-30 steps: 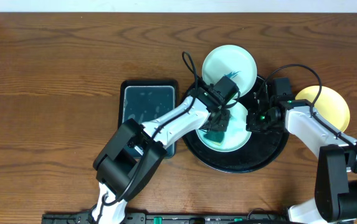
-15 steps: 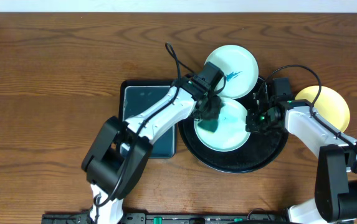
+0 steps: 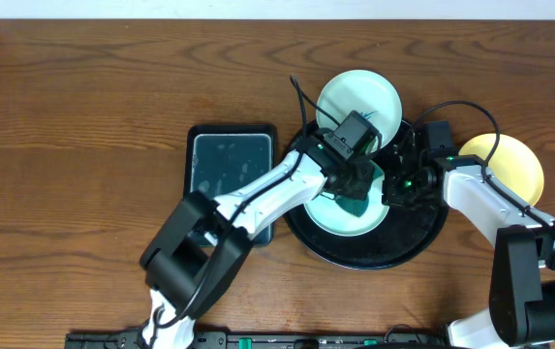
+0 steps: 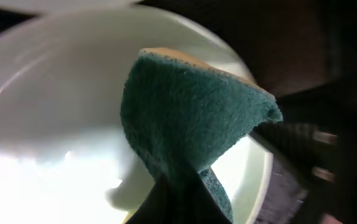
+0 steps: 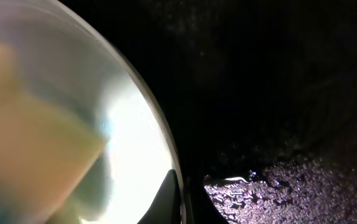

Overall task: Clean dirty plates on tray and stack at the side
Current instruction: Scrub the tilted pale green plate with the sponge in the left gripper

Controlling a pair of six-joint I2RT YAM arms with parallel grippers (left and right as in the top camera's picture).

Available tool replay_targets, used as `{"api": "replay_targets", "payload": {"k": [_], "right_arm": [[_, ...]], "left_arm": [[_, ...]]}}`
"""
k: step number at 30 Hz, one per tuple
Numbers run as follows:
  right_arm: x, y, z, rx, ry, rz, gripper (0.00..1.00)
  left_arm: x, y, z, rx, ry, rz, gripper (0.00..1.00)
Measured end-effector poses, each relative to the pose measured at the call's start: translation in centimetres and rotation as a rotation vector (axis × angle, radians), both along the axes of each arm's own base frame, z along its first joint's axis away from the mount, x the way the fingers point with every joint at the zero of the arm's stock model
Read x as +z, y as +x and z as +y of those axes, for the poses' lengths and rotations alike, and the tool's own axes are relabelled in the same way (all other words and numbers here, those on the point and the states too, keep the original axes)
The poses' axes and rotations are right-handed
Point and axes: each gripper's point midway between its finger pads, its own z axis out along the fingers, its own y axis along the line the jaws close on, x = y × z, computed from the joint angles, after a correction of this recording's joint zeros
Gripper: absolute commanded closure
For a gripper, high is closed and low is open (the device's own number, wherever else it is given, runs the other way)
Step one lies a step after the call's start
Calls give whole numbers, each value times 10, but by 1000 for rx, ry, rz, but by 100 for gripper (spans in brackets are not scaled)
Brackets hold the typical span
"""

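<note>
A pale bluish-white plate (image 3: 333,215) lies on the round black tray (image 3: 422,237). My left gripper (image 3: 354,197) is shut on a green sponge (image 4: 190,118) and holds it just above this plate (image 4: 53,124), towards its right side. At the plate's right edge, my right gripper (image 3: 394,188) is shut on the rim, one finger over the plate (image 5: 128,143) and one under it, above the tray (image 5: 278,74). A second bluish-white plate (image 3: 357,97) with a teal smear sits at the tray's far edge. The pale yellow plate (image 3: 514,160) lies on the table to the right.
A smaller dark rectangular tray (image 3: 231,165), wet and glossy, sits just left of the black tray, under my left arm. Cables loop above both wrists. Bare wooden table stretches to the left and along the back.
My left gripper swept the sponge to the plate's left part half a second ago and has now come back to its right part. The right gripper has kept still on the rim.
</note>
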Motion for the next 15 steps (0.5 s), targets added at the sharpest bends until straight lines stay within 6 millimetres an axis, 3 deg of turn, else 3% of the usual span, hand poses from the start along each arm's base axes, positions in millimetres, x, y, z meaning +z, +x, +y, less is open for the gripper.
{"api": "replay_targets", "payload": {"k": [4, 8, 15], "right_arm": [[0, 0, 0, 0, 0, 0, 99], [0, 0, 0, 0, 0, 2, 99], [0, -1, 1, 2, 2, 5, 99]], "left_arm": [[-19, -1, 4, 4, 34, 28, 92], [-20, 3, 16, 19, 101, 12, 93], [-23, 20, 57, 65, 179, 29, 92]]}}
